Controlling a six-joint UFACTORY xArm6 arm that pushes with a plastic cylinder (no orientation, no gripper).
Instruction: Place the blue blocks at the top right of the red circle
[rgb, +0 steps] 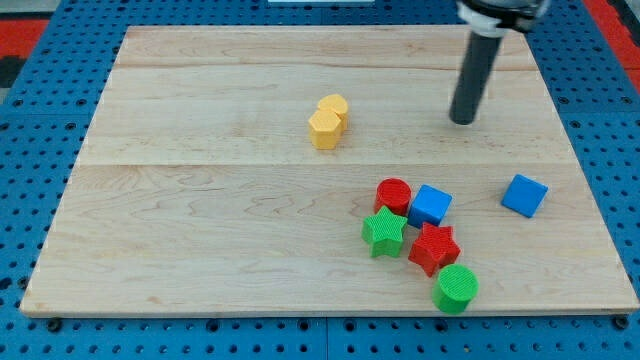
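The red circle block (393, 194) lies right of the board's middle, toward the view's bottom. A blue block (430, 205) touches its right side. A second blue block (524, 195), a cube, lies alone farther right. My tip (462, 120) rests on the board above both blue blocks, well clear of them, up and to the right of the red circle.
A green star (383, 232) and a red star (433, 248) sit just below the red circle and the near blue block. A green circle (456, 288) lies below them near the board's bottom edge. A yellow block (327, 121) lies at upper centre.
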